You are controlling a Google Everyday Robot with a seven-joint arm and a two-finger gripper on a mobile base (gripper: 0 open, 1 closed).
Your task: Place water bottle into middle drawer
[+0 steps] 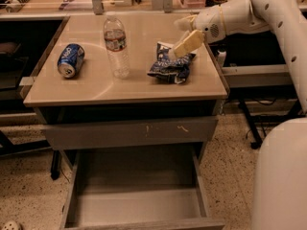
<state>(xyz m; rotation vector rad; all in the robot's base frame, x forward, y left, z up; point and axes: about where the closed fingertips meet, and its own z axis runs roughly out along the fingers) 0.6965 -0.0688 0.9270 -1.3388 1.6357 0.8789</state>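
Water bottle (116, 47) stands upright on the tan table (96, 87), a little toward 11 o'clock from the middle of the top, white cap up and its dark-and-red label band around the upper half. At 9 o'clock from it, near but apart, a blue soda can (70, 60) lies on its side with its silver end facing the front edge. At 3 o'clock from the bottle lies a crumpled dark blue snack bag (169, 67), also apart from it.

The gripper (176, 38) hangs at about 2 o'clock on the table top, over the far right corner of the bag, its two pale fingers spread apart. Whether the lower finger touches the bag cannot be told. The white arm (235, 16) behind it reaches in from 3 o'clock, off the right side of the table.

Below the table top a grey drawer front (129, 132) with pale scratch marks is closed. Under that, at 6 o'clock, the middle drawer (139, 210) is pulled out toward the camera, its smooth grey bottom and thin side walls showing above the speckled floor (29, 195).
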